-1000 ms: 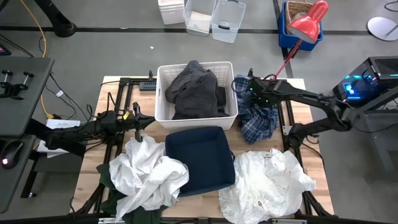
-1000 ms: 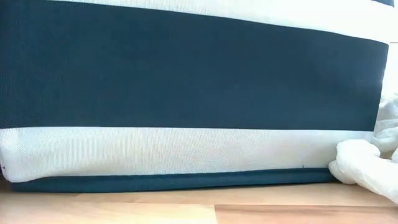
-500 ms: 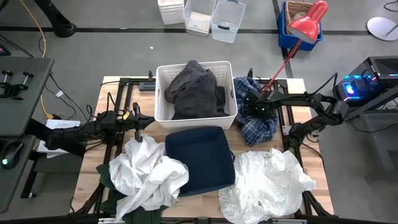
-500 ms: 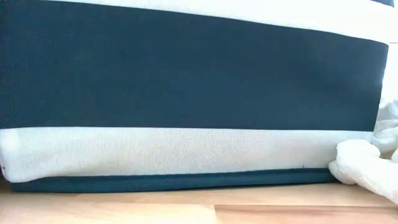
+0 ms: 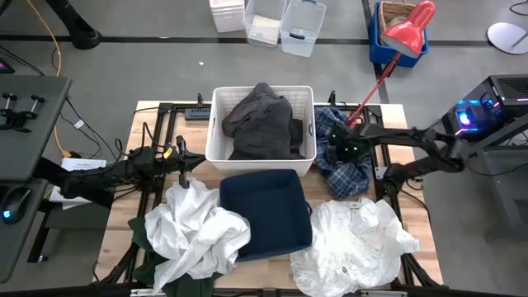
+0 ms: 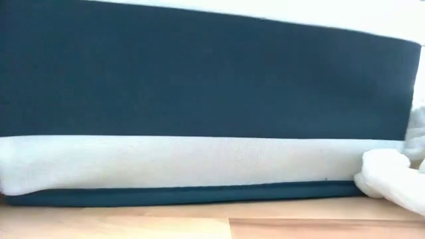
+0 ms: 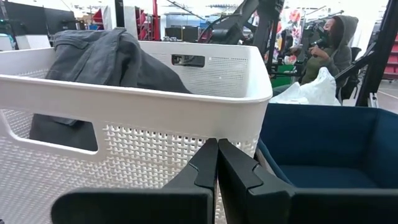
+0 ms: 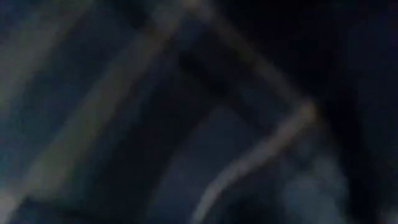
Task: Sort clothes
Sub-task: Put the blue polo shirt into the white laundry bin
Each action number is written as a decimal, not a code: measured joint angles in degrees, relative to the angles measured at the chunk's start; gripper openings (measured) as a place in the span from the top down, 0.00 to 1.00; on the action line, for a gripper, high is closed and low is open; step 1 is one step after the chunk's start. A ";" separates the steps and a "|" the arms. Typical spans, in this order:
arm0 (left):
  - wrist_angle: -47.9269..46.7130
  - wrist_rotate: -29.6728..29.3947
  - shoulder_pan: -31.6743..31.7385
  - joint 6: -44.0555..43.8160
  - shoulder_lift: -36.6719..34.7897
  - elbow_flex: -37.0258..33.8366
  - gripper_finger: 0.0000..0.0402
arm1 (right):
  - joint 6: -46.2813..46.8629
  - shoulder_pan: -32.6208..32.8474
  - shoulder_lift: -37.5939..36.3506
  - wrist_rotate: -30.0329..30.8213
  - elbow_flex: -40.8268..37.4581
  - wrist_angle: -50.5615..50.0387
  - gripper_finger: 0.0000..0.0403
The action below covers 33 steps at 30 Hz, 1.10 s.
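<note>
Plaid shirt (image 5: 345,169): we see it partly under the right gripper (image 5: 344,148).
Right gripper: buried, grip unreadable.
Left gripper (image 7: 217,163): closed, empty.

You see the white slatted basket (image 5: 261,124) at the bench's (image 5: 124,231) far edge, the navy bin (image 5: 264,210) just before it, a red lamp (image 5: 410,25) beyond.

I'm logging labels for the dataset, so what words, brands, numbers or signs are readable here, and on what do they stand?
None can be read.
White basket: no lettering shows on its rim or walls.
Navy bin: plain in every view, with no print.
Plaid shirt, under the right gripper: pattern only.
Room behind, in the left wrist view: any signs there are too small and blurred to read.
</note>
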 joint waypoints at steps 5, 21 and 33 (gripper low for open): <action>0.01 0.01 0.01 0.00 0.00 0.01 1.00 | 2.26 0.00 -13.04 1.15 0.16 -1.43 0.89; -0.01 0.01 0.00 0.00 0.00 0.00 1.00 | -2.70 -0.22 -31.09 6.62 26.74 -3.84 0.89; -0.01 0.01 0.02 0.00 0.00 0.01 1.00 | -8.45 6.07 -23.30 -1.26 47.05 20.17 0.89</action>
